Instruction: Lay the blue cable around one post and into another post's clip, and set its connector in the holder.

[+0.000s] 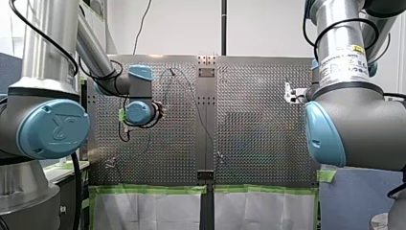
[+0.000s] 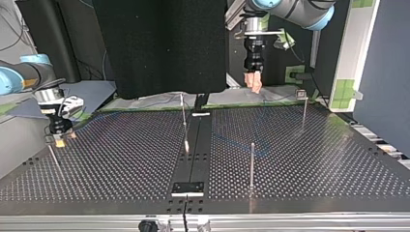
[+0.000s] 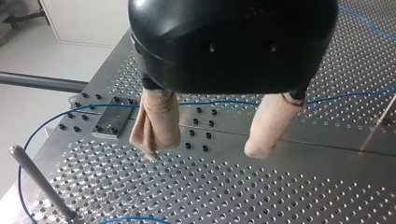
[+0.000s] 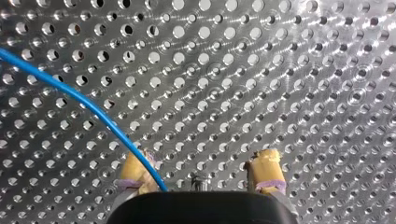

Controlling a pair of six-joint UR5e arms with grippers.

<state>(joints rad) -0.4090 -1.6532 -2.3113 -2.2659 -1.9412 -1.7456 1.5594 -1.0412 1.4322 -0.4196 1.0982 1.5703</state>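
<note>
Both grippers gape empty: left gripper with beige-wrapped fingers, right gripper with yellow pads. Blue cable lies on the perforated table, passing one yellow pad. The right arm's white label is unreadable. Green tape edges the table.

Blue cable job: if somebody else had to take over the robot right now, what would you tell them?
Left gripper: open, empty, above the table.
Right gripper: open, low over the table, blue cable passing beside one yellow pad, not clamped.
Cable lies on the table among the posts.
Done: nothing I can confirm.
Left to do: round a post, into a clip, connector in the holder; neither of those two shows clearly.
</note>
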